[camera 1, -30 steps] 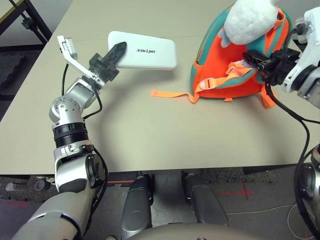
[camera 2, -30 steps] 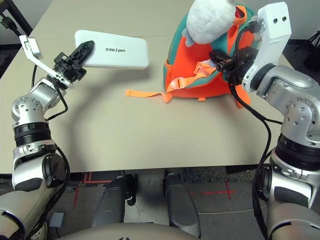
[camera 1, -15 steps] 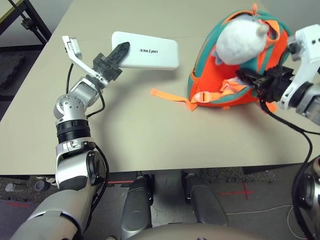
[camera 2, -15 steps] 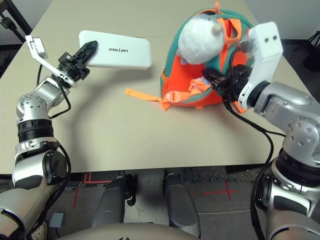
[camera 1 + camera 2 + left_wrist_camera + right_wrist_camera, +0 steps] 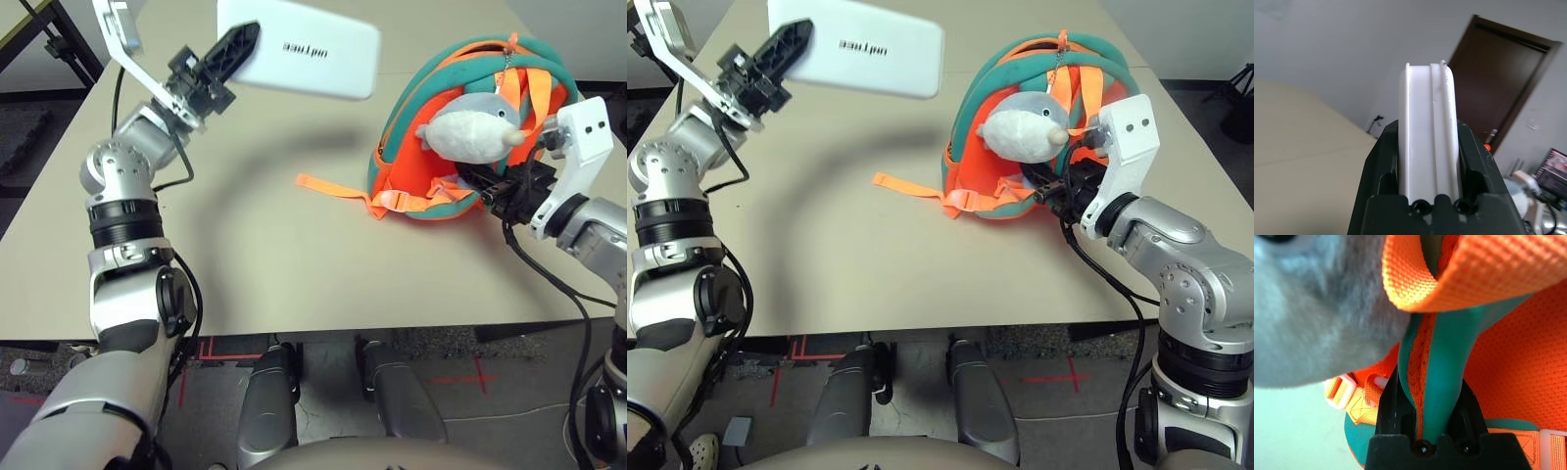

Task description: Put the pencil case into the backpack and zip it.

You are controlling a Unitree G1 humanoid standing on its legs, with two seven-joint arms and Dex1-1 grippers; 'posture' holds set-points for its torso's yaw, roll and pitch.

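- Step in hand — carrying: the left claw [image 5: 235,49] pinches one end of the pencil case [image 5: 299,47], held in the air above the tabletop [image 5: 274,264].
- The right claw [image 5: 1050,193] is clamped on a teal-edged strap of the backpack [image 5: 446,186], which stands upright.
- Next, I judge, the case must reach the backpack's opening — not visible here.

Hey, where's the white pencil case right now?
The pencil case is in the air over the table's far left part, gripped at one end by the left tool, left of the backpack.
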